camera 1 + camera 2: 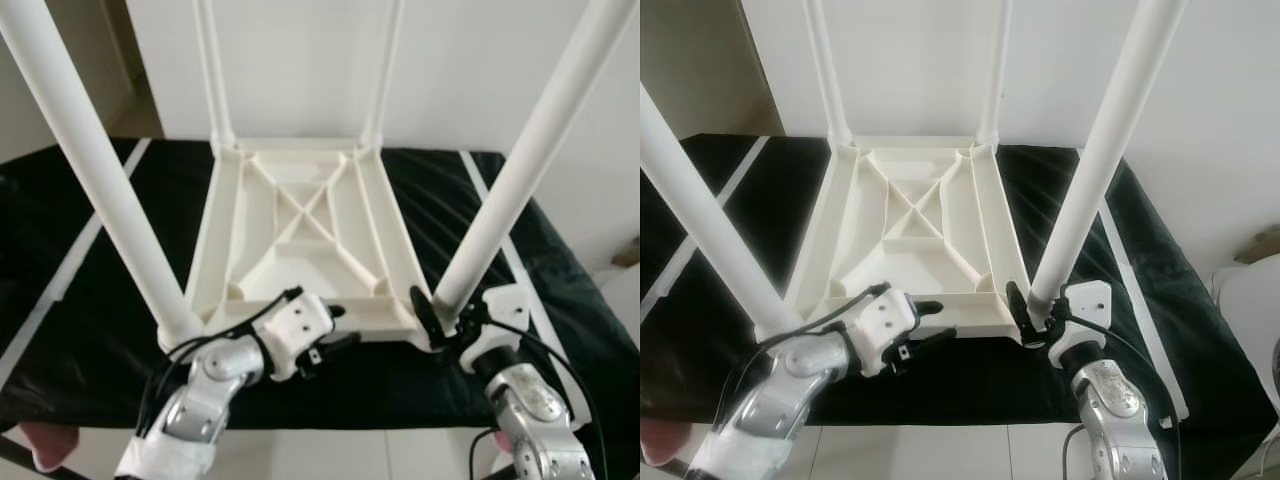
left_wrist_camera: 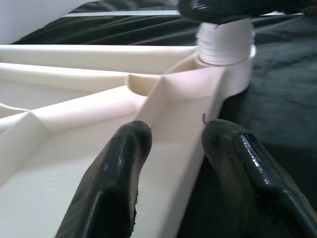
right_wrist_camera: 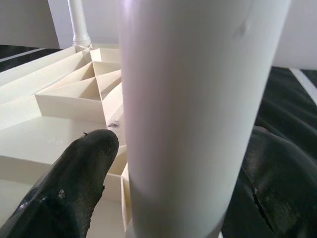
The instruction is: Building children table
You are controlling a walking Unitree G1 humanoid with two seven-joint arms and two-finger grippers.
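A white plastic children's table lies upside down on a black cloth, its four legs pointing up. My left gripper is at the middle of the near rim, with one finger inside the tabletop and one outside, open across the rim. My right gripper is at the near right corner, shut around the base of the near right leg; in the right wrist view that leg sits between both fingers. The near left leg stands in its corner socket.
The black cloth with white stripes covers a low surface reaching past the table on both sides. The two far legs rise against a white wall. Pale floor tiles run along the near edge, with a pink object at the lower left.
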